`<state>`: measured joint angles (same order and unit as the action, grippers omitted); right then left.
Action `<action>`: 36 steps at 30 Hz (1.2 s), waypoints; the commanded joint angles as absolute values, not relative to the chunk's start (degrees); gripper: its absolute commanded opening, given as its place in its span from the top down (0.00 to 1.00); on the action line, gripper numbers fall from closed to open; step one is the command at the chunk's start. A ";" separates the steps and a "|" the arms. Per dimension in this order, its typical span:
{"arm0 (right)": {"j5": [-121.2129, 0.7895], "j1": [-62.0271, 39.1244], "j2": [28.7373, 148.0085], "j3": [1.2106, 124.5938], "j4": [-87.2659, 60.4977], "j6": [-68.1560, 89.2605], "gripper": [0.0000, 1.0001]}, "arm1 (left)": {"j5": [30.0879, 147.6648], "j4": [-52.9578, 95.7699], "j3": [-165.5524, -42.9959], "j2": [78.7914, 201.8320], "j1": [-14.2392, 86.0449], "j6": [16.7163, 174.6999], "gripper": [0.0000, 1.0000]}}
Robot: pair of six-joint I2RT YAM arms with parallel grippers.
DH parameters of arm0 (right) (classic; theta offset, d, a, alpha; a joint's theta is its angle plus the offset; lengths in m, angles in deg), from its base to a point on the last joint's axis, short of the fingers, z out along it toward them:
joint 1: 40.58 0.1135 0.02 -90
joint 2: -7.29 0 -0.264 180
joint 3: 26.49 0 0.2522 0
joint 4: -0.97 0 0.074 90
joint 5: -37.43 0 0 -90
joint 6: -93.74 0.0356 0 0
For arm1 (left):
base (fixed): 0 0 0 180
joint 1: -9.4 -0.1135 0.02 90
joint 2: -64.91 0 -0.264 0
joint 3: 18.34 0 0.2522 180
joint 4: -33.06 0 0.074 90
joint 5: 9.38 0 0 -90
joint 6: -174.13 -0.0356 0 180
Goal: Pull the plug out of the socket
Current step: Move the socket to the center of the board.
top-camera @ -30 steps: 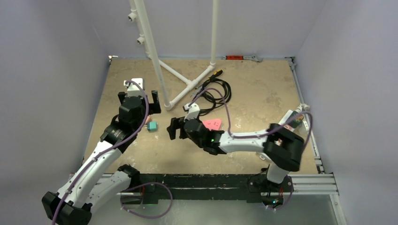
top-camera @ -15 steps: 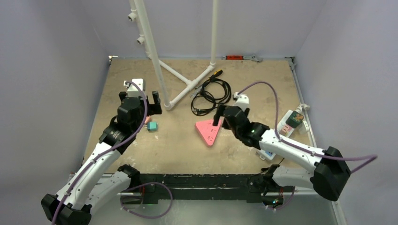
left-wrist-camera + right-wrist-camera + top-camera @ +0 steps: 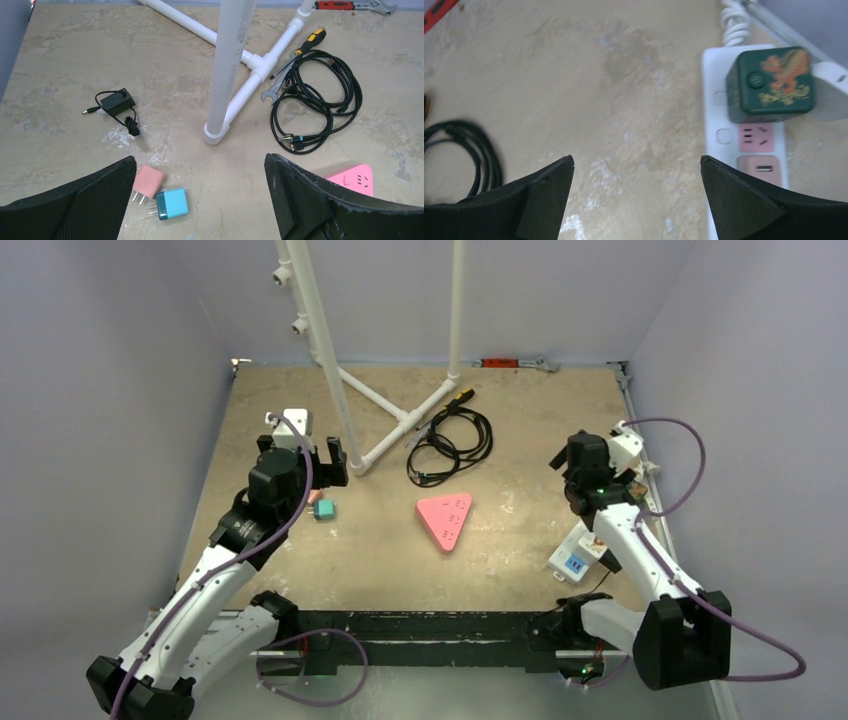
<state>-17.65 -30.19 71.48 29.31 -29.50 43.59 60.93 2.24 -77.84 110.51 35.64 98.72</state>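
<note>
Right gripper [image 3: 636, 164]: jaws spread wide, nothing between them; it hovers over bare table at the right edge of the scene.
Green plug [image 3: 770, 85]: a dark green cube with an orange dragon print, seated in the white power strip [image 3: 716, 100]. In the right wrist view it lies past the right finger's tip, apart from both fingers.
Power strip: runs along the right edge of the table [image 3: 540, 420], from far to near. Two pink socket faces [image 3: 758, 137] sit just on the near side of the plug, and a coiled white cord [image 3: 734, 20] lies at its far end.
Left gripper [image 3: 200, 160]: jaws also wide apart and empty; held above the left half of the table.
Pink plug [image 3: 149, 181]: lies on the table close to the left finger, pins toward the near side.
Teal plug [image 3: 172, 204]: just beside the pink plug, on its right.
Pink triangular socket block [image 3: 445, 518]: flat near the middle of the table, well apart from both grippers.
Black cables [image 3: 315, 105]: coiled on the far side of the socket block.
Spanner [image 3: 274, 90]: at the left edge of the coil, beside a screwdriver [image 3: 310, 42] with a yellow and black handle.
White pipe frame [image 3: 230, 65]: its upright post stands left of the cables, with its foot bars flat on the table.
Black charger [image 3: 116, 102]: far left, with a short cord bunched next to it.
</note>
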 commanded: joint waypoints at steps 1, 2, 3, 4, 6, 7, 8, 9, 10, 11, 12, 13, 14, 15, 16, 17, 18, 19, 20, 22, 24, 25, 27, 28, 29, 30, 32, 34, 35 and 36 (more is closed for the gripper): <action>-13.73 -38.54 68.80 29.04 -30.27 43.24 0.01 | 61.97 3.32 -77.43 110.27 35.16 99.86 0.01; -14.60 -41.31 68.86 28.79 -29.54 42.91 0.01 | 61.86 3.34 -77.28 109.92 35.16 99.86 0.01; -16.66 -44.35 68.96 28.49 -28.13 42.00 0.01 | 61.81 3.44 -77.14 109.76 35.16 99.88 0.01; -17.97 -47.26 69.32 28.34 -26.70 41.05 0.01 | 61.87 3.52 -76.99 109.66 35.16 99.92 0.01; -22.08 -53.10 70.38 28.69 -25.05 39.66 0.01 | 62.10 3.55 -76.93 109.73 35.16 99.96 0.01; -23.23 -55.21 71.26 29.06 -24.53 39.11 0.01 | 62.22 3.57 -77.04 109.87 35.16 99.96 0.00; -24.30 -56.94 72.11 29.43 -24.19 38.47 0.01 | 62.31 3.49 -77.06 110.02 35.16 100.02 0.01; -25.33 -58.49 72.91 29.79 -24.09 38.01 0.01 | 62.49 3.41 -77.14 110.10 35.16 100.03 0.01; -26.39 -59.59 73.55 29.96 -23.61 37.42 0.01 | 62.65 3.38 -77.19 110.06 35.16 100.09 0.01; -27.40 -60.65 74.07 29.98 -23.14 36.92 0.01 | 62.68 3.39 -77.12 109.88 35.16 100.04 0.01; -28.17 -61.35 74.35 29.94 -22.72 36.61 0.01 | 62.68 3.35 -77.11 109.70 35.16 100.05 0.01; -28.89 -61.74 74.55 29.78 -22.12 36.28 0.01 | 62.61 3.39 -77.04 109.46 35.16 100.04 0.01; -29.79 -61.83 74.68 29.74 -21.74 35.95 0.01 | 62.53 3.39 -76.96 109.32 35.16 100.04 0.01; -30.62 -61.92 74.71 29.68 -21.61 35.72 0.01 | 62.46 3.47 -76.93 109.22 35.16 100.04 0.01; -31.38 -61.91 74.45 29.57 -21.56 35.59 0.01 | 62.43 3.44 -76.93 109.20 35.16 100.06 0.01; -31.85 -61.93 73.99 29.28 -21.36 35.44 0.01 | 62.42 3.40 -76.92 109.20 35.16 100.04 0.01; -31.94 -61.89 73.29 29.04 -21.55 35.26 0.01 | 62.42 3.37 -76.93 109.27 35.16 100.04 0.01; -31.61 -61.93 72.46 28.92 -22.13 35.21 0.01 | 62.42 3.39 -76.93 109.29 35.16 100.05 0.01; -31.19 -61.92 71.25 28.72 -22.49 35.27 0.02 | 62.42 3.38 -76.93 109.29 35.16 100.01 0.01; -30.87 -61.88 68.64 27.87 -22.52 35.37 0.03 | 62.42 3.47 -76.93 109.33 35.16 99.95 0.01; -31.86 -61.93 66.72 26.91 -21.47 35.22 0.05 | 62.50 3.47 -76.93 109.37 35.16 100.00 0.01; -32.92 -61.94 66.52 26.83 -21.45 35.16 0.06 | 62.59 3.44 -77.02 109.45 35.16 100.03 0.01; -34.02 -61.94 67.29 27.03 -22.42 35.26 0.07 | 62.76 3.43 -76.94 109.47 35.16 100.05 0.01; -33.73 -61.94 67.92 27.12 -22.86 35.47 0.08 | 62.77 3.43 -76.93 109.47 35.16 100.04 0.01; -33.23 -61.94 68.46 27.16 -23.34 35.73 0.08 | 62.77 3.48 -76.93 109.41 35.16 100.11 0.01; -32.83 -61.94 68.87 27.18 -23.63 36.04 0.08 | 62.77 3.48 -76.93 109.38 35.16 100.12 0.01; -32.88 -61.92 69.30 27.19 -24.06 36.84 0.08 | 62.93 3.45 -76.93 109.33 35.16 100.12 0.01; -34.85 -61.93 69.48 26.86 -23.37 37.20 0.08 | 63.08 3.48 -76.93 109.37 35.16 100.22 0.01; -35.48 -61.94 69.81 26.69 -23.08 37.29 0.09 | 63.16 3.48 -76.97 109.33 35.16 100.21 0.01; -35.44 -61.94 70.16 26.58 -23.02 37.58 0.09 | 63.21 3.48 -76.98 109.31 35.16 100.21 0.01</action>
